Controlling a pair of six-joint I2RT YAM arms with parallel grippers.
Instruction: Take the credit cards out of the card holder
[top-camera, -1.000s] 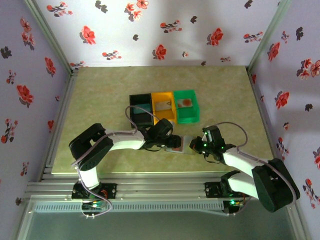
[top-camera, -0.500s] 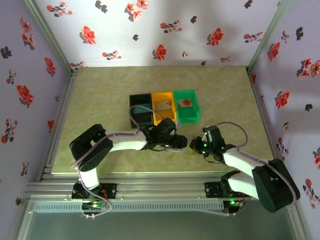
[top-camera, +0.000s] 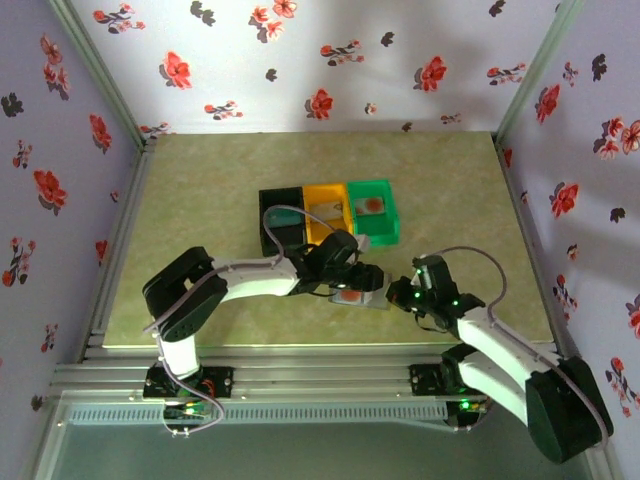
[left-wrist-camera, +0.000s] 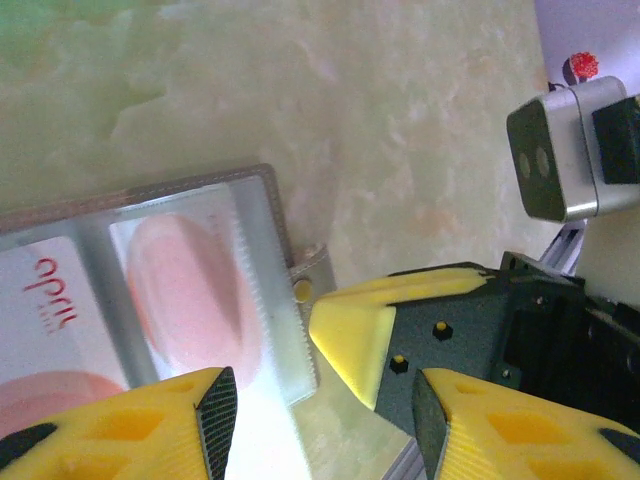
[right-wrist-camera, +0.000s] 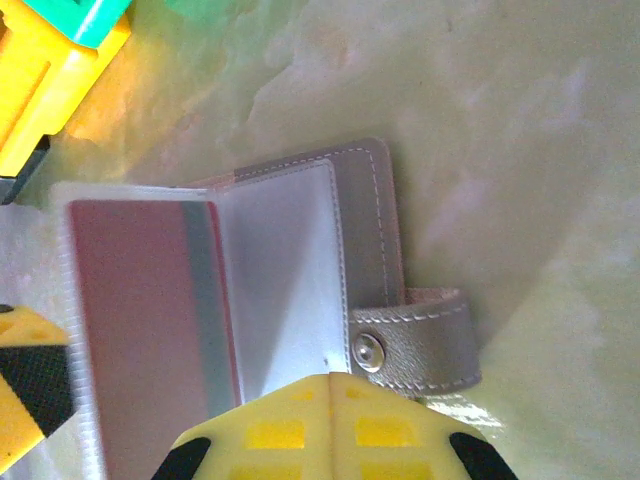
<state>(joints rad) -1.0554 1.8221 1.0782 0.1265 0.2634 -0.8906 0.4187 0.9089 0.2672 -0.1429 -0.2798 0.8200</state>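
The grey card holder (top-camera: 372, 300) lies open on the table in front of the bins. Its clear sleeves hold credit cards, one pale with a pink-orange blot (left-wrist-camera: 190, 290) and one reddish (right-wrist-camera: 130, 320). My right gripper (right-wrist-camera: 330, 385) is shut, and its tips press on the card holder's (right-wrist-camera: 365, 220) edge beside the snap strap (right-wrist-camera: 420, 340). My left gripper (left-wrist-camera: 322, 425) hovers open over the sleeves' outer edge, close to the right gripper's yellow fingers (left-wrist-camera: 350, 330). Seen from the top, the left gripper (top-camera: 352, 278) and the right gripper (top-camera: 397, 297) meet over the holder.
Black (top-camera: 282, 232), orange (top-camera: 345, 222) and green (top-camera: 390, 225) bins stand in a row just behind the holder. A pale card with an orange blot (top-camera: 372, 207) lies in the green bin. The table's near edge (top-camera: 330, 345) runs close in front of both grippers.
My left gripper has moved right and up, over the open holder. The right arm's forearm has swung, while its shut tips have stayed at the holder's edge.
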